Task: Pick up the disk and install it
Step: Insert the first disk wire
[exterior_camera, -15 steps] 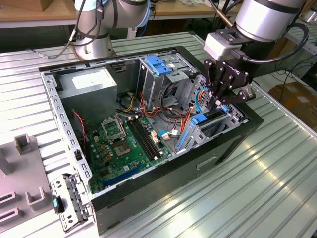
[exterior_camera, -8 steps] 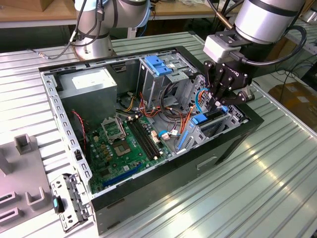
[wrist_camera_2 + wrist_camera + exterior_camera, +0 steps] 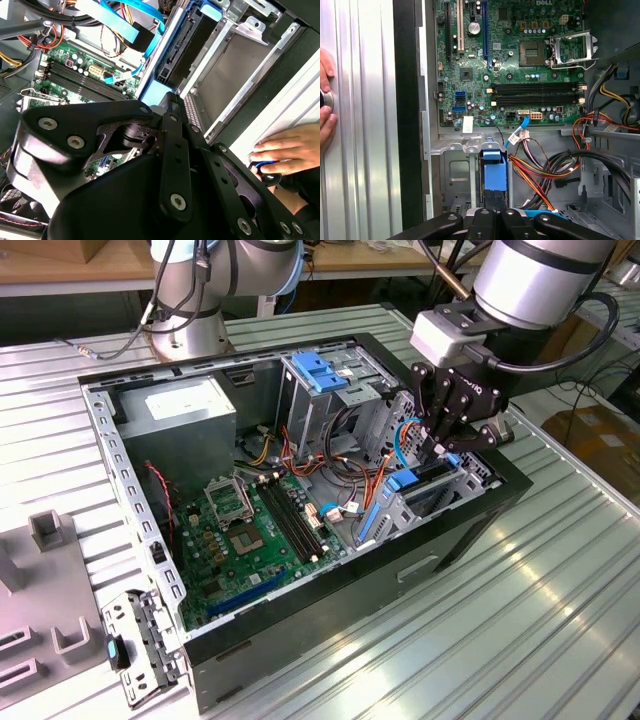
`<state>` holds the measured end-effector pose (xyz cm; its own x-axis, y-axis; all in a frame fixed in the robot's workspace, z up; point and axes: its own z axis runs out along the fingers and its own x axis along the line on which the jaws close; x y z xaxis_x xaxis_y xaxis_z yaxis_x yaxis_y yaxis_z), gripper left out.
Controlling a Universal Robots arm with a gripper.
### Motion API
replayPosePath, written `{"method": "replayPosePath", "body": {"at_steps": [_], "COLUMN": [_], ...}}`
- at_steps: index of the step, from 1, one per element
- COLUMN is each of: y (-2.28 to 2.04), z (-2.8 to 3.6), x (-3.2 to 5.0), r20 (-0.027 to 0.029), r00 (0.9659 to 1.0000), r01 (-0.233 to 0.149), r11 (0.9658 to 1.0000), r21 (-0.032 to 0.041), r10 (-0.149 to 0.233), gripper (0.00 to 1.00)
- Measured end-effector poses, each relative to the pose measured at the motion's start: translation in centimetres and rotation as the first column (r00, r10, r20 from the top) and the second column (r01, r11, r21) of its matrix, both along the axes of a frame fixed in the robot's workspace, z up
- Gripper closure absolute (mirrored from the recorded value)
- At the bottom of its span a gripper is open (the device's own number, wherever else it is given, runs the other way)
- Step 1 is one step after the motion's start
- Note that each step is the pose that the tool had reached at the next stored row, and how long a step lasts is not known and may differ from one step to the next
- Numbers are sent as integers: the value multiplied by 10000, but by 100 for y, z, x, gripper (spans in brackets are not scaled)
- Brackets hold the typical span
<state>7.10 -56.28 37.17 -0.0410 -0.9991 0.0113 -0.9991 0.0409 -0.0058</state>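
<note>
So the end effector [image 3: 447, 445] is hanging down into the open case [image 3: 330, 625], over the drive cage [image 3: 400, 512] at the exterior view's right end. Its fingers are pulled in narrow and, going by the first wrist view, they're closed together by the disk [image 3: 495, 172], not around it. So not wide open at all, but shut.

The disk is standing on edge, partway down in the cage slot with its blue rail end pointing toward the motherboard [image 3: 240, 530]. In the second wrist view its dark body is sitting between the cage's metal walls, with the finger links right up against its near end.

The red, yellow and black cables [image 3: 540, 172] are running just beside the cage, not touching the disk as far as I can tell.

A person's hand [image 3: 326, 107] is resting on the ribbed desk [image 3: 520, 630] just outside the case wall, holding some small round thing.
</note>
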Motion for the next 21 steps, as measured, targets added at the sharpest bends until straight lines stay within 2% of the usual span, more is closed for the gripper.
{"method": "replayPosePath", "body": {"at_steps": [2, 11, 14, 16, 17, 21], "y": [0, 0, 0, 0, 0, 2], "z": [1, 0, 0, 0, 5, 49], "x": [11, 209, 230, 234, 241, 256], "r20": [0, 0, 0, -1, -5, -53], "r00": [10000, 10000, 9975, 9940, 9925, 9907], "r01": [-2, -63, -701, -1097, -1226, -1363], "r11": [10000, 10000, 9975, 9940, 9925, 9907], "r21": [-2, -1, 3, 3, 1, 10], "r10": [2, 63, 701, 1097, 1226, 1363], "gripper": [89, 89, 89, 89, 89, 89]}}
